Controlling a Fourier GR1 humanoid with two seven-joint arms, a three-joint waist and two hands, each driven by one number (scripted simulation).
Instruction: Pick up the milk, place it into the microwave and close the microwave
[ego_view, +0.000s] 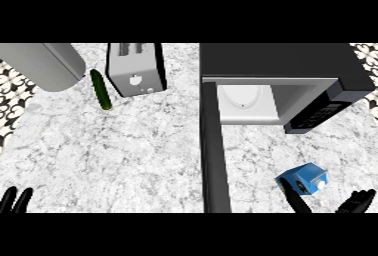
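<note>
Marble counter (111, 160): left hand (15, 200) rests open at the lower-left edge, cucumber (100, 89) and toaster (135, 70) at the back. Microwave (295, 60) door (214, 150) open. Blue milk (303, 180) stands on the counter before it, right hand (356, 202) open just below, fingers spread, holding nothing.

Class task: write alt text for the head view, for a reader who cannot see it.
A blue milk carton sits on the marble counter close to the robot's open right hand, near a microwave whose door stands open. A toaster and a cucumber lie at the upper left; the left hand rests open at the lower left.
</note>
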